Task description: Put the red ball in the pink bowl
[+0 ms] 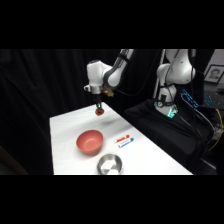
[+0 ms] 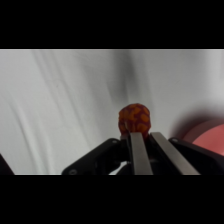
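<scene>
White table point(image 1: 70, 150), red ball point(image 2: 134, 119) gripped between jaws

The white tabletop point(image 1: 65, 130) carries four things. The pink bowl point(image 1: 90, 141) sits near its middle. The silver metal bowl point(image 1: 110, 164) stands just beside it at about five o'clock, and two markers, one red and white, one blue and white, lie at three o'clock.

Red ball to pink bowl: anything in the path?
Nothing visible. The fingers hold the red ball above the table, and only bare tabletop lies between it and the pink bowl. The markers and the silver bowl sit off that line.
</scene>
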{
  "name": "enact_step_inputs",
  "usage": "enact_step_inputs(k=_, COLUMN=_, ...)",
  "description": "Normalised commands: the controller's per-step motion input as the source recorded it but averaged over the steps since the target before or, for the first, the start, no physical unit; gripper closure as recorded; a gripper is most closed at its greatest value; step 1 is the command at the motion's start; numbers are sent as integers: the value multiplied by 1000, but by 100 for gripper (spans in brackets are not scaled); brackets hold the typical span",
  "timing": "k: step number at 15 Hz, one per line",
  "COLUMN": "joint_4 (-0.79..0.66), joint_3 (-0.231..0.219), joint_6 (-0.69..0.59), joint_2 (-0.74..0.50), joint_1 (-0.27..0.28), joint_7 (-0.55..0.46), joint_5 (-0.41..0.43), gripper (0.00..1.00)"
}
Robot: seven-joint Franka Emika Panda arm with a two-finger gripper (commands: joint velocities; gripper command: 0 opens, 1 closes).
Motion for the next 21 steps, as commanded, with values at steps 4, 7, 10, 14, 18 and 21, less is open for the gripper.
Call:
enact_step_inputs(k=4, joint_4=58, joint_3=14, joint_6=-235, joint_2=-175, joint_1=66, joint_7=6, joint_5=-80, gripper=97)
enact_step_inputs(k=7, joint_4=131, joint_3=47, joint_6=-211, joint_2=-77, joint_1=95, joint_7=73, joint_5=-69, gripper=97)
enact_step_inputs(k=10, joint_4=217, joint_3=66, joint_6=-203, joint_2=15, joint_1=105, joint_7=119, joint_5=-58, gripper=96)
enact_step_inputs(k=14, joint_4=293, joint_3=60, joint_6=-193, joint_2=100, joint_1=93, joint_7=120, joint_5=-57, gripper=97)
enact_step_inputs(k=18, joint_4=349, joint_3=45, joint_6=-193, joint_2=159, joint_1=75, joint_7=107, joint_5=-57, gripper=97)
enact_step_inputs(k=21, joint_4=347, joint_3=46, joint_6=-121, joint_2=188, joint_1=60, joint_7=78, joint_5=-39, gripper=97)
